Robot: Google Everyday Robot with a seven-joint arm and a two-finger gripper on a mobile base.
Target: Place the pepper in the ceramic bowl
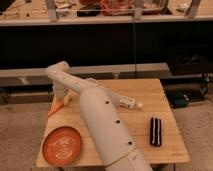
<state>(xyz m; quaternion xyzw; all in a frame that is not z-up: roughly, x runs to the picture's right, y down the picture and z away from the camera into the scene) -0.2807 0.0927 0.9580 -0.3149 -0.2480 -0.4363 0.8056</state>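
The pepper (56, 107) is a small slim orange piece at the table's left edge, directly under my gripper (60, 97). I cannot tell whether it touches the table. The ceramic bowl (62, 145) is a shallow orange-red dish with pale rings. It sits at the table's front left corner, in front of the pepper and apart from it. My white arm (100, 125) reaches from the bottom of the view across the table to the far left.
A small pale yellowish item (129, 103) lies mid-table beside the arm. A black oblong object (156, 131) lies at the right front. The wooden table (150, 95) has edges close to the pepper and bowl. Dark shelving stands behind.
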